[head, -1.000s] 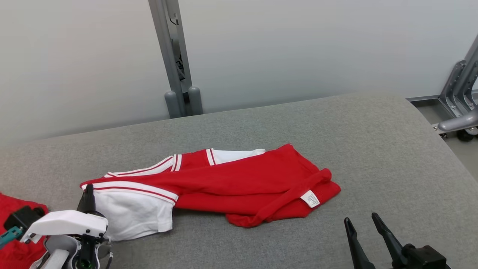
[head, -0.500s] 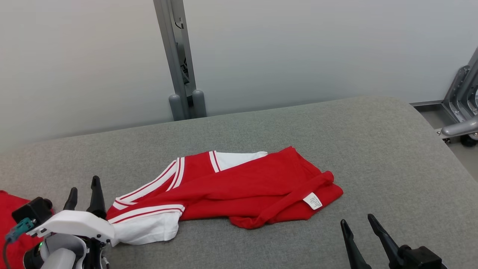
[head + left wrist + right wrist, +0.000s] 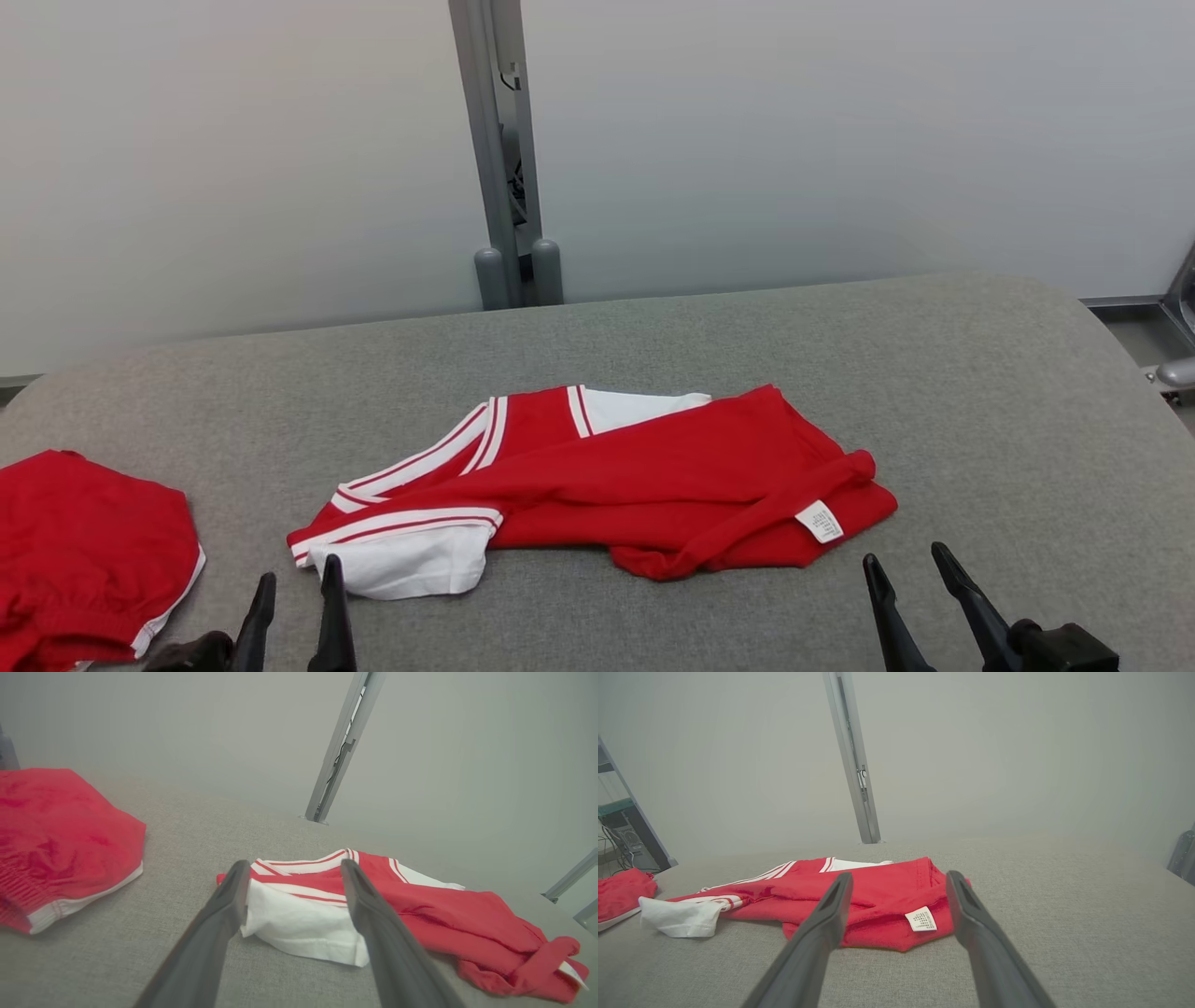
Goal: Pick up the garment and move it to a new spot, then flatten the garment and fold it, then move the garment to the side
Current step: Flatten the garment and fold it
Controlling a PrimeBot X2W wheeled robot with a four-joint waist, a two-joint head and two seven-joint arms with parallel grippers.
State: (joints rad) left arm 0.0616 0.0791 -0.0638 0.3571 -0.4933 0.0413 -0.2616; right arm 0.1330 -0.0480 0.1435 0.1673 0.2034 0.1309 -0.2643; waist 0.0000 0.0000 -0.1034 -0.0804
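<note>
Red, white-trimmed garment [image 3: 653, 485]; lying rumpled

- You had a grey fabric-covered table [image 3: 840, 355] across the lower half of the head view, its far edge running from middle left to middle right.
- At the lower left of that view, a crumpled red cloth [image 3: 84, 523] with a white hem lay on the table, cut off by the frame's left edge.
- A grey metal post [image 3: 495, 140] stood upright behind the table at top centre, with two rounded grey caps [image 3: 492, 275] at its foot.
- A plain pale wall [image 3: 840, 140] ran behind the post.
- At the right edge, you could see part of a grey metal frame [image 3: 1178, 369].
- At the middle left of the right wrist view, a dark shelf [image 3: 626, 844] held a computer and cables.
</note>
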